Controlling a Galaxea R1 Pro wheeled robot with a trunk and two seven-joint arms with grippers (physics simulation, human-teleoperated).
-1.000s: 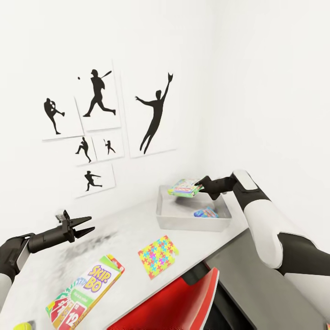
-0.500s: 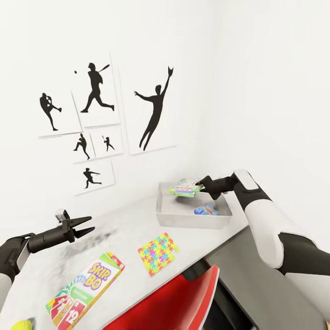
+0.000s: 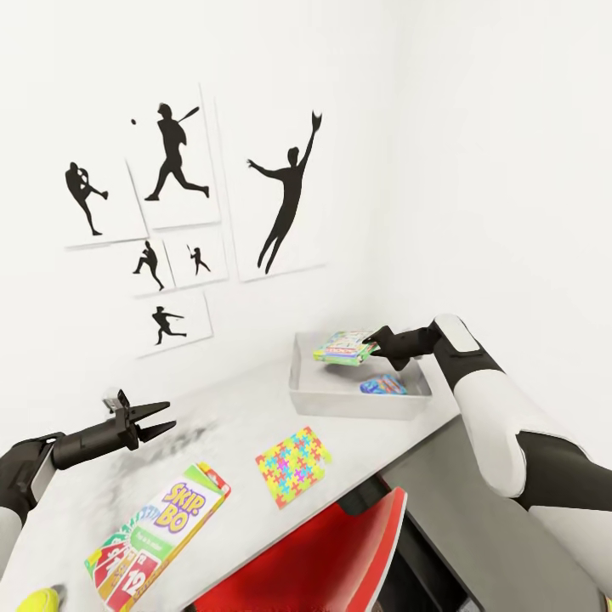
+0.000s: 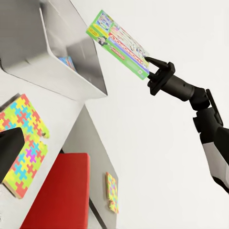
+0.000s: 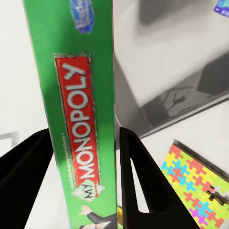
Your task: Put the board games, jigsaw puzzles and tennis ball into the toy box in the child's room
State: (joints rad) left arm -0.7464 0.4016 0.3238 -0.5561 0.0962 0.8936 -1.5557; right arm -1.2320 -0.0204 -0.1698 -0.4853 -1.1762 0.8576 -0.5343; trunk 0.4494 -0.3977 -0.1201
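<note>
My right gripper (image 3: 371, 344) is shut on the edge of the green-edged Monopoly board game (image 3: 342, 348), which hangs level over the pale grey toy box (image 3: 340, 406). The right wrist view shows both fingers (image 5: 138, 176) clamping that game (image 5: 81, 119). A blue-purple board game (image 3: 382, 384) lies inside the box. On the table (image 3: 229, 416) lie a jigsaw puzzle (image 3: 293, 465), the Skip-Bo board game (image 3: 161, 531) and, at the near left corner, the tennis ball (image 3: 38, 602). My left gripper (image 3: 161, 418) hovers open above the table's left part. A second jigsaw puzzle (image 4: 111, 192) lies on a lower grey surface.
A red chair (image 3: 314, 561) stands tucked against the table's front edge below the puzzle. The lower dark grey cabinet (image 3: 459, 510) adjoins the table on the right, under my right arm. White walls with black baseball silhouette pictures (image 3: 174, 161) close off the corner behind the toy box.
The head view has shifted a little, so the wall pictures sit higher and further left. Both arms and the held game keep their places.
</note>
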